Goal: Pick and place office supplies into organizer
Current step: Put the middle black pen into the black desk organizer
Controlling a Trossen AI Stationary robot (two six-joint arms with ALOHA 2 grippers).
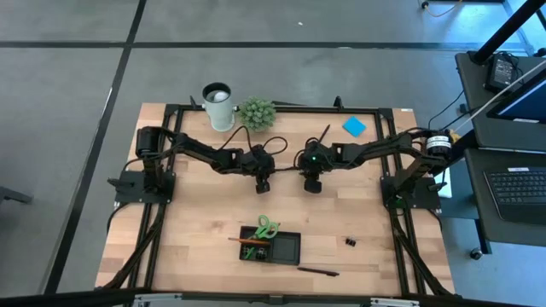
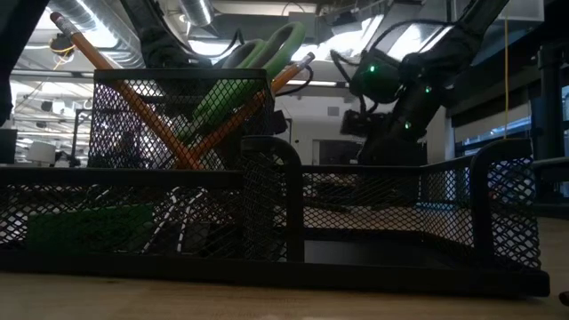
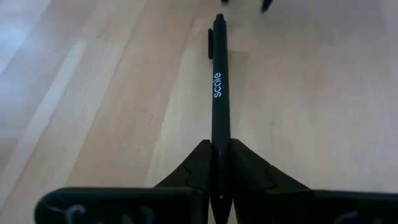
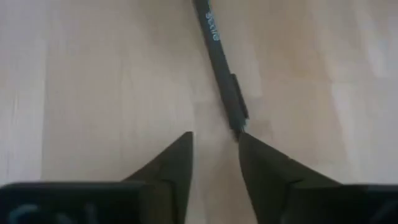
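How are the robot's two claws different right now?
The left gripper is pinched shut on a black pen; the right gripper stands open with nothing between its fingers. The pen runs straight out from the left gripper, but only its end lies near the right gripper's fingertips. Both are dark, two-fingered and hang over the wooden table.

overhead looking straight down, low level through organizer [image 2: 267, 222], wrist views close on pen [image 3: 219, 93]

Light wood worktop [image 1: 196, 213] carried organizer [image 1: 286, 247] nearward of both pincers, pen [image 1: 317, 271] beyond it, binder clips [image 1: 351, 241] nearer right pincer [image 1: 312, 185], sticky-note pad [image 1: 354, 126], cup [image 1: 218, 106], plant [image 1: 257, 112] behind them.
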